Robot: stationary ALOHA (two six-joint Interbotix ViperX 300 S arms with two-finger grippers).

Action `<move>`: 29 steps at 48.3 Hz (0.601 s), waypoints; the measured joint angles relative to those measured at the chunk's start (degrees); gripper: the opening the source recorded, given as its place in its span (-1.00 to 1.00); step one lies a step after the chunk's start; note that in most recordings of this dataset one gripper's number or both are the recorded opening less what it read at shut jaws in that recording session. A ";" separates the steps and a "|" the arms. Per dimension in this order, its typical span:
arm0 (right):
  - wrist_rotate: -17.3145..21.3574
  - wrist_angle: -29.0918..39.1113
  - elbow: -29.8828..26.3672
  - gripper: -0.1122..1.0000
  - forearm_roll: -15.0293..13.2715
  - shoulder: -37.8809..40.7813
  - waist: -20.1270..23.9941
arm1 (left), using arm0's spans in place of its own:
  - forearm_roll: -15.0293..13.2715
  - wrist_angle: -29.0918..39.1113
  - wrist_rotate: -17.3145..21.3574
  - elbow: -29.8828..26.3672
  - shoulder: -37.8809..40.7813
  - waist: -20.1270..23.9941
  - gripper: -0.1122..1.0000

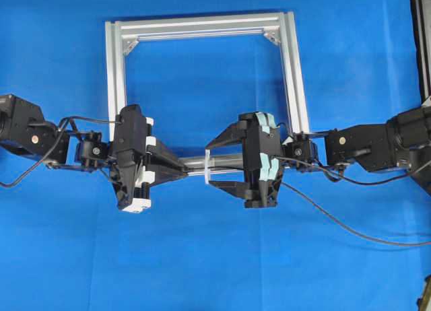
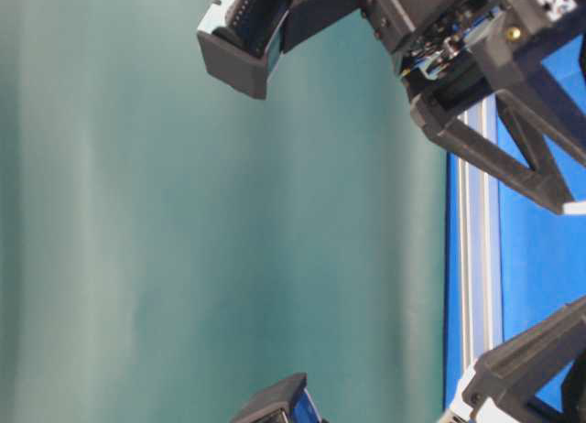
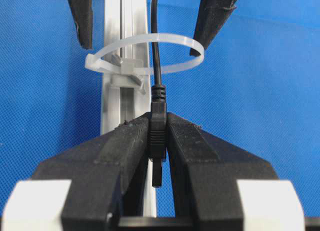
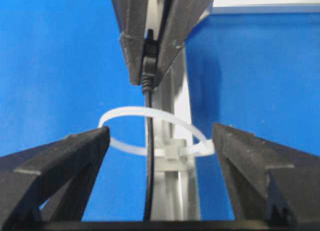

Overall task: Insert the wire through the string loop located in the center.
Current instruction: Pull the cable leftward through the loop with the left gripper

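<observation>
The string loop point(image 3: 150, 41) is a white tie ring standing across the silver frame bar point(image 3: 112, 106), also seen from above as the string loop point(image 1: 207, 167). The wire point(image 3: 154, 46) runs through the ring, and its black plug point(image 3: 158, 133) is pinched in my left gripper point(image 3: 158, 118), which is shut on it just on the near side of the loop. My right gripper point(image 4: 160, 132) stands open, one finger on each side of the string loop point(image 4: 150, 112), touching it. The wire point(image 4: 148, 161) passes between those fingers.
The square aluminium frame point(image 1: 114, 68) lies on blue cloth. Both grippers, left gripper point(image 1: 185, 169) and right gripper point(image 1: 215, 163), meet tip to tip over its near bar. A black cable point(image 1: 350, 233) trails off to the right across the cloth.
</observation>
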 measured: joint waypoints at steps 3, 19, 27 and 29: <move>0.00 0.09 0.00 0.65 0.00 0.00 0.09 | 0.00 0.00 0.00 0.18 0.00 0.00 -0.66; -0.09 0.09 0.00 0.65 0.00 0.00 0.09 | 0.00 0.00 0.00 7.29 -5.98 0.00 -0.66; 0.00 0.09 0.00 0.65 -0.09 0.00 0.09 | -0.09 0.09 -0.53 13.45 -11.34 -0.18 -0.66; 0.00 0.09 0.00 0.65 -0.09 0.00 0.09 | 0.00 0.00 -0.53 14.68 -12.66 -0.18 -0.66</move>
